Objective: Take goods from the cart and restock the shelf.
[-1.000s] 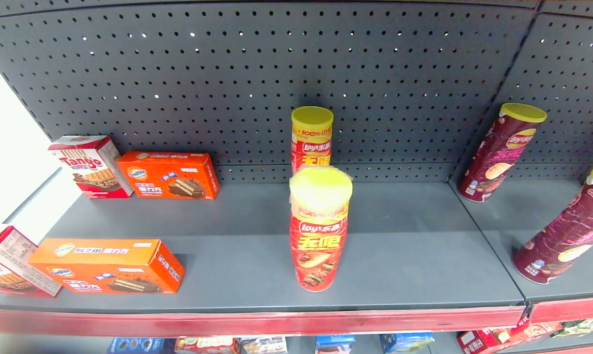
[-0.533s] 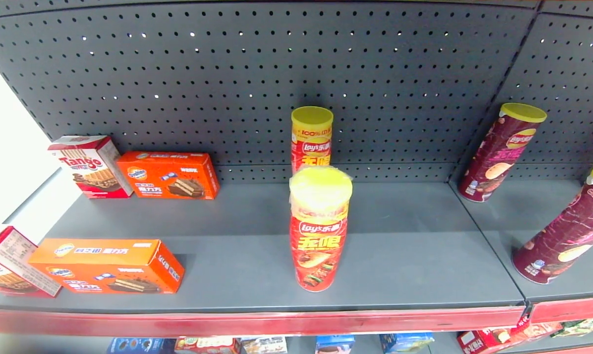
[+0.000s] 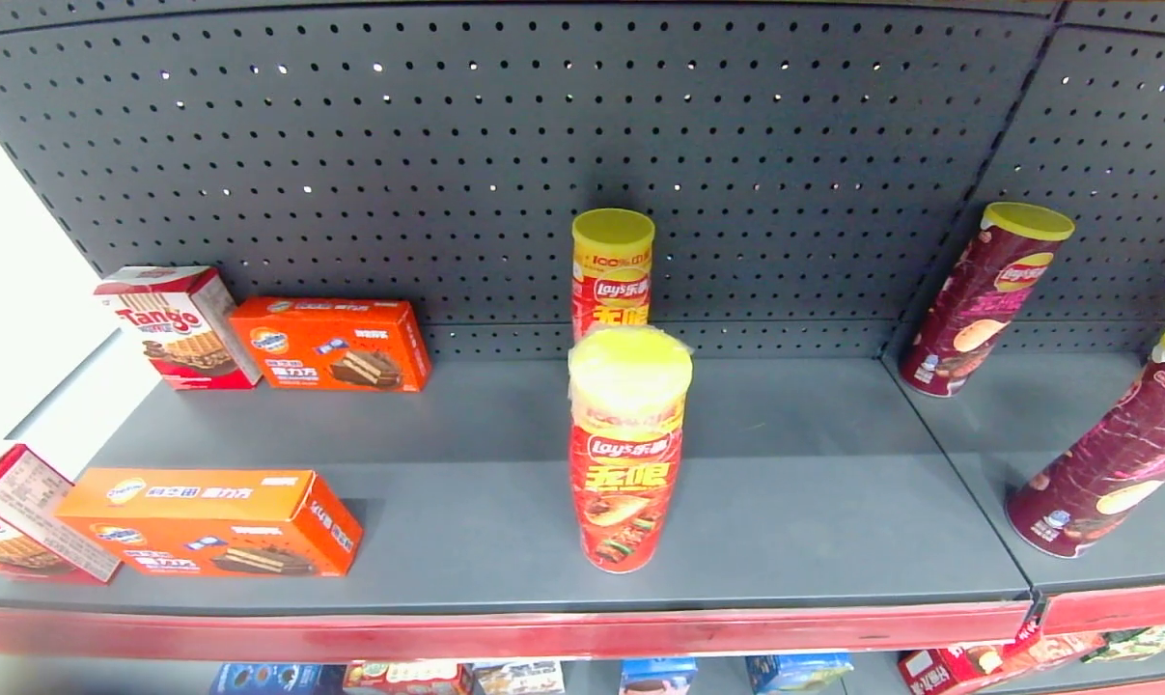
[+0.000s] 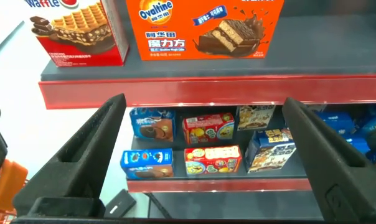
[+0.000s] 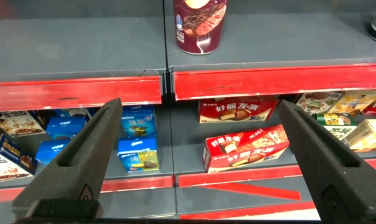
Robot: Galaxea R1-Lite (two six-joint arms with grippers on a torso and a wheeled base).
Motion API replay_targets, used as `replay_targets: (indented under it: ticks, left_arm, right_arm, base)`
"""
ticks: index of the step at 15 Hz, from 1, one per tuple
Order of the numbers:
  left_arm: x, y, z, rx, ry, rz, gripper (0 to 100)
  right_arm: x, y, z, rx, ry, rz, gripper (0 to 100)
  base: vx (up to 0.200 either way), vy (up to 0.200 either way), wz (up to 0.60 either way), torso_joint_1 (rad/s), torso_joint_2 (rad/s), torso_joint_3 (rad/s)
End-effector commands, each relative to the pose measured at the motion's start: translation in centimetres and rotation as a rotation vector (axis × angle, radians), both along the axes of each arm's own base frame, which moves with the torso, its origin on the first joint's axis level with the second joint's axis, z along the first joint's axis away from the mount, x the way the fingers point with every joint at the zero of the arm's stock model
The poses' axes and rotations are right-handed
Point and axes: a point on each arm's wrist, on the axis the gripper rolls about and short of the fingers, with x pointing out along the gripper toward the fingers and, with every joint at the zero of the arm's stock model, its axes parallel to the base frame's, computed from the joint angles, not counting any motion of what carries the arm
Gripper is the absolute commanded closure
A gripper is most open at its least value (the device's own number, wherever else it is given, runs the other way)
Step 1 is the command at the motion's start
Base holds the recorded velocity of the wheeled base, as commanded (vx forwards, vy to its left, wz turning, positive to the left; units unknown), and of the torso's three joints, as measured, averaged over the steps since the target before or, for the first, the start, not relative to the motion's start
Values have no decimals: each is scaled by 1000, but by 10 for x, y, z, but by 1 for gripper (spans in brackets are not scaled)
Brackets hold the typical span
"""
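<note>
Hanging wide open and empty near the shelf, the left pincer and right pincer should fetch cart goods singly, standing each gently by the red can at the shelf's middle.

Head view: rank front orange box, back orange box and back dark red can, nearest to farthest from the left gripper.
1. Front orange cardboard box, front left, facing the left gripper.
2. Back orange cardboard box, left rear.
3. Back dark red can, far right.
</note>
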Motion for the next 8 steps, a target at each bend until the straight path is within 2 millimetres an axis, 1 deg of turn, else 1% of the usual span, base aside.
replay_targets:
  ticks: [1, 8]
  left_arm:
    - [0, 0, 0, 0, -1, 0, 0]
    - [0, 0, 0, 0, -1, 0, 0]
  right_arm:
    - [0, 0, 0, -1, 3, 0, 0]
    - [0, 0, 0, -2, 1, 2, 0]
  base:
    - [0, 0, 0, 0, 0, 0]
    - [0, 0, 0, 0, 0, 0]
